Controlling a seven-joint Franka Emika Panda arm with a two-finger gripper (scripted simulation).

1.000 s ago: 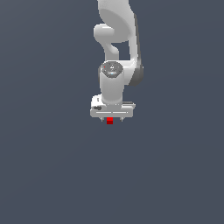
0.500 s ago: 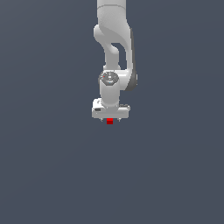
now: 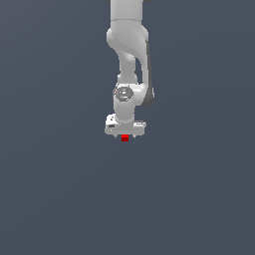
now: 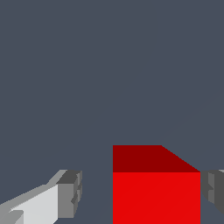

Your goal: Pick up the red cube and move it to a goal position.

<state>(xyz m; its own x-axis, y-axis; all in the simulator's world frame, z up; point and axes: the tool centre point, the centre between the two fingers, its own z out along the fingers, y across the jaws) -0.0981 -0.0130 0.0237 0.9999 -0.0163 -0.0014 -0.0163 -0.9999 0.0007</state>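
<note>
The white Panda arm (image 3: 127, 60) comes down from the top of the exterior view, its wrist pointing straight down over a plain dark grey-blue surface (image 3: 60, 189). No edge or corner of that surface shows in either view, so the place cannot be fixed against one.

The gripper (image 3: 125, 135) sits low, just over the surface, and the red cube (image 3: 125, 138) shows as a small red patch right beneath the white hand body, roughly centred under it.

In the wrist view the red cube (image 4: 156, 192) fills the near part of the picture between the two fingers, with its bright top face and a darker side face both visible. One finger (image 4: 70, 194), white with a grey pad, stands clearly apart from the cube, with bare surface showing between them. The other finger (image 4: 213, 192) lies just at the cube's opposite side; whether it touches cannot be told. The cube therefore sits off-centre in the gap, closer to one finger than the other.

The jaws are released: they straddle the cube without clamping it. The cube appears to rest on the surface, its faces square to the fingers rather than turned.
</note>
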